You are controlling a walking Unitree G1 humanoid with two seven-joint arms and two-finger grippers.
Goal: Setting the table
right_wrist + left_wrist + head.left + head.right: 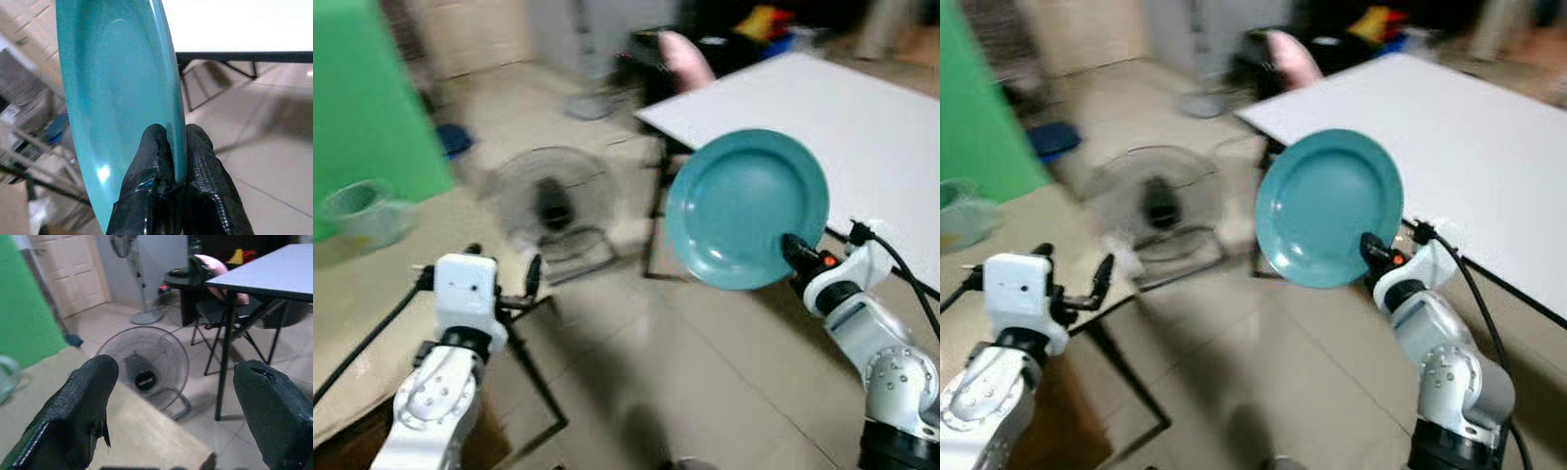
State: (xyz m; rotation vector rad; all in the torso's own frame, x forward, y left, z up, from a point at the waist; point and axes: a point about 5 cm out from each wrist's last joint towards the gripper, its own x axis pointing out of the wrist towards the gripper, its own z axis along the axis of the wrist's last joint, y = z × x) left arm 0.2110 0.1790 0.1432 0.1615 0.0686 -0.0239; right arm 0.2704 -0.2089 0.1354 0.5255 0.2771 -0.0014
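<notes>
Item: teal plate [747, 208], rigid, glossy, likely slippery and breakable. You had it pinched at its lower rim in the right claw [177, 147], held upright in the air just short of the white tabletop [862, 127]. Left claw [176, 396] stood wide, empty.

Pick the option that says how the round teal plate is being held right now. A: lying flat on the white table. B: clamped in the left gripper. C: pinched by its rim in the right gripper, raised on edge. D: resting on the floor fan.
C: the right gripper has its black fingers closed on the rim of the round teal plate, which stands on edge in the air short of the white table.
</notes>
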